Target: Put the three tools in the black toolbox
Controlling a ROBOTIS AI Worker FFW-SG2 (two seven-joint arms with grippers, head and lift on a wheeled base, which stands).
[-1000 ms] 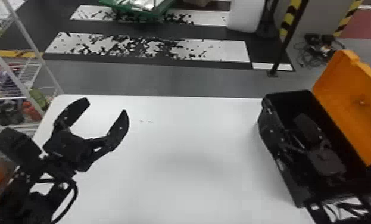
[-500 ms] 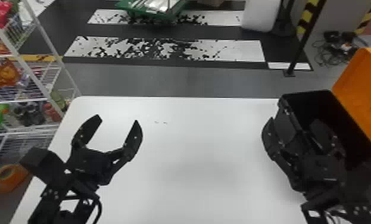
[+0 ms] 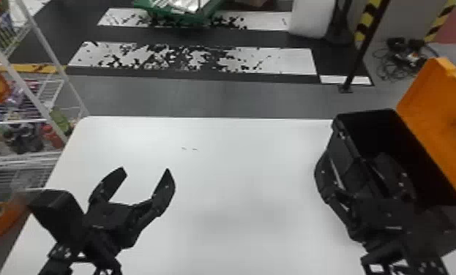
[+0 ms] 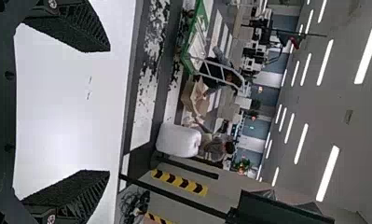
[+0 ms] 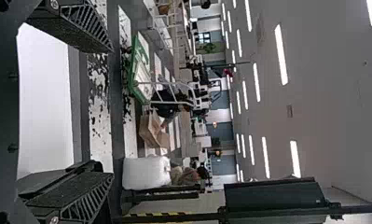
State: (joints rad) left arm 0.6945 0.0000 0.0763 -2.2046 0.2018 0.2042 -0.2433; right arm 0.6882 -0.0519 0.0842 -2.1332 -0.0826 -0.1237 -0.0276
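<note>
Wide open, boxy black toolbox (image 3: 342, 148), smooth tabletop (image 3: 238, 175)

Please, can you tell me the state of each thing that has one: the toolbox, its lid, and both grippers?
Black toolbox: open, upright on the white table; contents too dark and partly hidden to tell.
Orange lid: raised, swung back from the opening.
Left gripper: fingers spread apart, holding nothing.
Right gripper: fingers spread apart, holding nothing.

The black toolbox (image 3: 370, 126) stands open, orange lid (image 3: 433, 106) raised, on the table (image 3: 245, 164).
</note>
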